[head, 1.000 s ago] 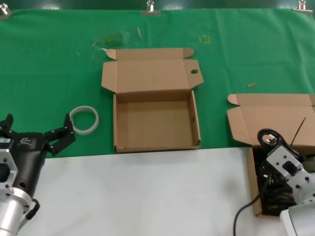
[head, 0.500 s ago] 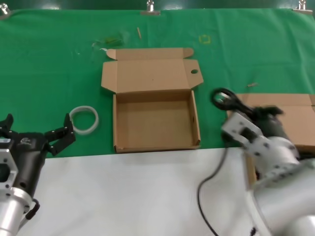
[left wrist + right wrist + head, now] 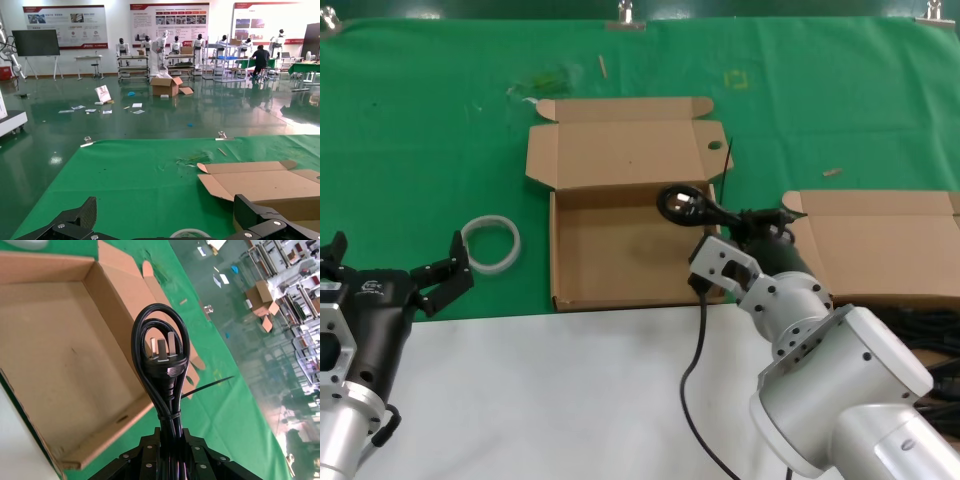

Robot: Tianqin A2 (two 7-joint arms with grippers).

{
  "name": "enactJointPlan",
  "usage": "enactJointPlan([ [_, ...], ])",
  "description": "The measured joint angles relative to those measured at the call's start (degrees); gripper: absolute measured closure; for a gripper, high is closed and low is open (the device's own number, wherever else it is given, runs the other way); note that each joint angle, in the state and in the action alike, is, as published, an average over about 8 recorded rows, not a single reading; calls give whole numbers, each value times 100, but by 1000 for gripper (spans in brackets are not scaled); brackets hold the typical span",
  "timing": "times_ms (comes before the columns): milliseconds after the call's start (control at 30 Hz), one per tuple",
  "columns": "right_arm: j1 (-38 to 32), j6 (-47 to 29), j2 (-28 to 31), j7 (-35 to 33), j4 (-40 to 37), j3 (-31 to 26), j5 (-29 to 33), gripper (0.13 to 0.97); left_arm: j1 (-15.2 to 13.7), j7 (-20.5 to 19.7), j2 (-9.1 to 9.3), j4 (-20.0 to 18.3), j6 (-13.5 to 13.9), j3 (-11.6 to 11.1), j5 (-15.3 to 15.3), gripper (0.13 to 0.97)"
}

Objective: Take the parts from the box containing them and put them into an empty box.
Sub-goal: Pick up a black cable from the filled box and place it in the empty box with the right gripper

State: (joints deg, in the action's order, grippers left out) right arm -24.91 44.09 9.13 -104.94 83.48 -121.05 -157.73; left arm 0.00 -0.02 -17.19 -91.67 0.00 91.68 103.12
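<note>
Green cloth [image 3: 420, 120] covers the far half of the table, with a white strip [image 3: 540, 390] nearest the robot. On the cloth sits the empty box [image 3: 635, 250], its lid [image 3: 625, 150] folded back and a small round hole in one side tab. The right gripper [image 3: 745, 235] is clamped on a black power cord [image 3: 685, 205], whose looped plug end sticks out past the fingertips and hangs over that box's far right corner (the three plug pins show clearly in the right wrist view [image 3: 160, 347]). Behind the fingers, to the right, lies the second box [image 3: 880, 245], with more dark cords beside the arm. The left gripper [image 3: 395, 280] rests at the cloth's near edge, fingers [image 3: 445, 275] spread wide around nothing, a white ring [image 3: 492, 243] just beyond them.
</note>
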Motion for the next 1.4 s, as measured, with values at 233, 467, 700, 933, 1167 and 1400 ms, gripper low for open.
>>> enactJointPlan([
  [233, -312, -312, 24, 945, -280, -711, 0, 882, 0, 0, 0, 0, 0, 0, 0, 132],
  [467, -779, -502, 54, 2234, -327, -1766, 0, 882, 0, 0, 0, 0, 0, 0, 0, 132],
  [700, -1091, -501, 62, 3041, -304, -2472, 0, 882, 0, 0, 0, 0, 0, 0, 0, 132],
  [933, -1096, -393, 69, 3322, -220, -2666, 0, 882, 0, 0, 0, 0, 0, 0, 0, 132],
  [1167, -813, -192, 72, 3101, -87, -2375, 0, 882, 0, 0, 0, 0, 0, 0, 0, 132],
  [1400, -482, -72, 78, 2668, -4, -1915, 0, 882, 0, 0, 0, 0, 0, 0, 0, 132],
])
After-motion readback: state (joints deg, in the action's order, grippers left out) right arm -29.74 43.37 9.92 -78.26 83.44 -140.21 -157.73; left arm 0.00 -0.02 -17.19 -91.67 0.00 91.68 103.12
